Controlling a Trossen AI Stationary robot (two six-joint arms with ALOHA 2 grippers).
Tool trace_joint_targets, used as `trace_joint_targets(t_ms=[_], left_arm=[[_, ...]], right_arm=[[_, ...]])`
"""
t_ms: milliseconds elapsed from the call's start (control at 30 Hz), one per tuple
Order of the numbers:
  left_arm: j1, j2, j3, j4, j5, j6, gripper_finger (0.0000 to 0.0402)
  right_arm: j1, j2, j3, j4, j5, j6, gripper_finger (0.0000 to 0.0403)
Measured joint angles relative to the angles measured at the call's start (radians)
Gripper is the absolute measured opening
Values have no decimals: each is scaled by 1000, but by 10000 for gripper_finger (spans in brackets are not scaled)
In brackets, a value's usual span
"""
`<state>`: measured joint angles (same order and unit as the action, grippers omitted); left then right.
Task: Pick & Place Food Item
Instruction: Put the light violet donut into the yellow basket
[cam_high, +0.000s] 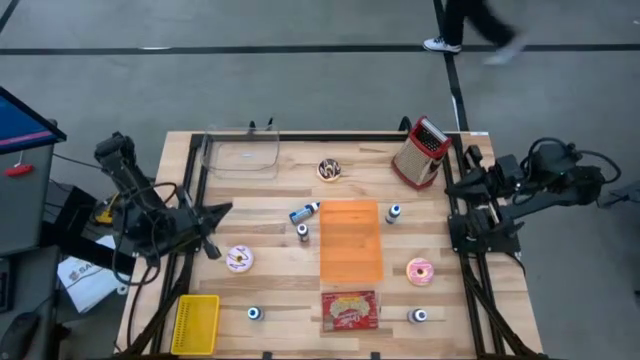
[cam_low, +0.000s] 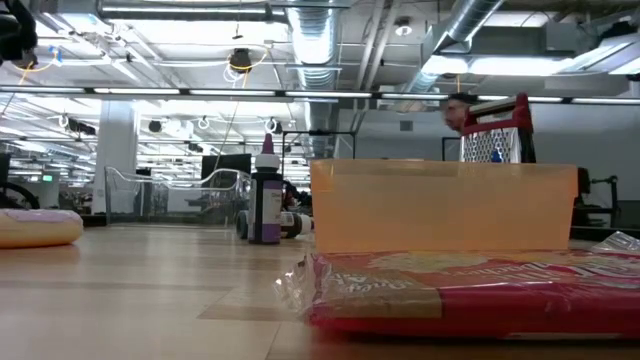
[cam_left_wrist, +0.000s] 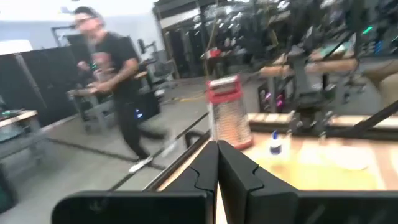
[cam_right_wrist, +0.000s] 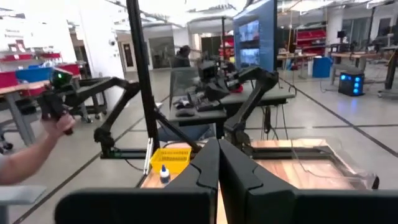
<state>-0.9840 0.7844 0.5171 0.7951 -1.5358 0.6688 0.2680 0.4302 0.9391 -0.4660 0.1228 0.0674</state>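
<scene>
Nothing of the pick and place looks begun: both arms wait at the table's edges, and the left gripper has its jaws pressed together on nothing, the white-iced ring doughnut lying on the wood just beyond and to one side of its tips. Further right lie the flat orange plastic tray and a pink-iced doughnut. The right gripper is likewise closed and empty, with that pink doughnut near but off to the side of its jaws, so I judge the whole job still lies ahead.

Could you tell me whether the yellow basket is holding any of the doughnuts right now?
No, the yellow basket is empty; all three doughnuts lie on the bare table.
</scene>
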Motion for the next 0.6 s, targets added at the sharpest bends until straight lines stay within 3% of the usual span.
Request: trace_joint_targets(t_ms=[133, 267, 433, 600], left_arm=[[1, 17, 13, 16, 55, -34, 0], [1, 15, 16, 23, 188, -128, 0], [1, 15, 16, 23, 319, -135, 0], [2, 15, 16, 30, 363, -120, 0]], right_arm=[[0, 0, 14, -9, -17, -2, 0], [0, 1, 14, -11, -24, -15, 0], [0, 1, 14, -22, -24, 14, 0], [0, 1, 14, -20, -25, 97, 0]])
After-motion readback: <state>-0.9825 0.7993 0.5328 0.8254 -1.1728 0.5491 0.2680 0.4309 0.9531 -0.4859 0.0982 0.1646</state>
